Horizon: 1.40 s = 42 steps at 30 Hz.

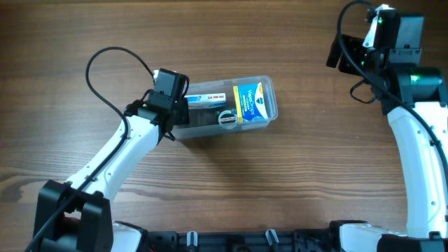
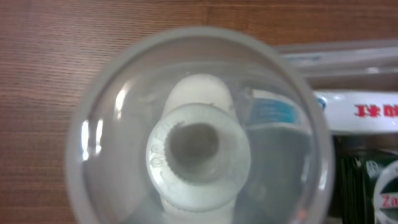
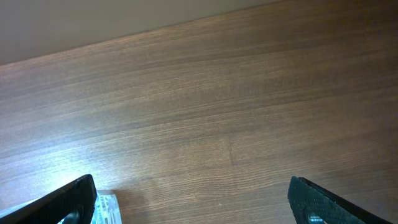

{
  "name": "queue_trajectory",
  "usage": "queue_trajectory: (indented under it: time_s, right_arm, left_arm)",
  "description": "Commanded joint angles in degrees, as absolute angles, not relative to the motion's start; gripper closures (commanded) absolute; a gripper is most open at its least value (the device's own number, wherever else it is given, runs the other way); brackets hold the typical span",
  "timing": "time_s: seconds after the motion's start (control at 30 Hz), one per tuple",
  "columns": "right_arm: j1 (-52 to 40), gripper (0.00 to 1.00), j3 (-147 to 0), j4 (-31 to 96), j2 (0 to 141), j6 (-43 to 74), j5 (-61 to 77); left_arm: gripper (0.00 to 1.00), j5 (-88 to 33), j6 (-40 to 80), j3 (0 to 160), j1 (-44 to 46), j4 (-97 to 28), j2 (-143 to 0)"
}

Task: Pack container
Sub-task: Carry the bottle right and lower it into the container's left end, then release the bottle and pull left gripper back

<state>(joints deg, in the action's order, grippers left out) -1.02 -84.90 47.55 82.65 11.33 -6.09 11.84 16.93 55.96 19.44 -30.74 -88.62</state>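
A clear round dome [image 2: 199, 149] with a white hub fills the left wrist view. Overhead, the left pincer [image 1: 173, 105], its grip impossible to tell, sits at the left end of the container [image 1: 273, 105], which lies mid-counter [image 1: 294, 182] and holds a blue-and-yellow carton [image 1: 252, 101]. In the right wrist view, the right pincer [image 3: 193, 199] is released, spread wide above the counter.

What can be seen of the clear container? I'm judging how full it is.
The container is a clear plastic rectangular tub with rounded corners, standing upright on the wooden table. It holds a blue-and-yellow carton, a white box and a small round item. The left gripper is at its left end.
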Motion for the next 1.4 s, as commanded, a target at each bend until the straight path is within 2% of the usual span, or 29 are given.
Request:
queue_trajectory:
  time_s: [0.0,0.07,0.13,0.3,0.53,0.67,0.9,1.17,1.37]
  right_arm:
    - [-1.10,0.00,-84.84,47.24,83.31,12.03,-7.05]
    - [-1.10,0.00,-84.84,47.24,83.31,12.03,-7.05]
    - [-1.10,0.00,-84.84,47.24,83.31,12.03,-7.05]
    - [-1.10,0.00,-84.84,47.24,83.31,12.03,-7.05]
    - [-1.10,0.00,-84.84,47.24,83.31,12.03,-7.05]
    - [-1.10,0.00,-84.84,47.24,83.31,12.03,-7.05]
    - [-1.10,0.00,-84.84,47.24,83.31,12.03,-7.05]
    - [-1.10,0.00,-84.84,47.24,83.31,12.03,-7.05]
    - [-1.10,0.00,-84.84,47.24,83.31,12.03,-7.05]
  left_arm:
    - [0.79,14.85,20.23,56.49,19.55,-29.87,-88.40]
    - [0.65,14.83,20.21,56.49,19.55,-29.71,-88.40]
    - [0.59,14.83,20.21,56.49,19.55,-29.69,-88.40]
    - [0.55,14.83,20.21,56.49,19.55,-29.26,-88.40]
    - [0.54,14.85,19.97,56.93,19.55,-27.18,-88.01]
    - [0.50,14.83,19.94,59.88,19.55,-28.10,-84.64]
    - [0.36,14.85,19.94,63.05,19.55,-34.76,-72.82]
    - [0.01,15.11,19.97,63.05,18.26,-46.41,-53.10]
    - [0.00,15.03,19.99,63.02,18.26,-57.04,-39.62]
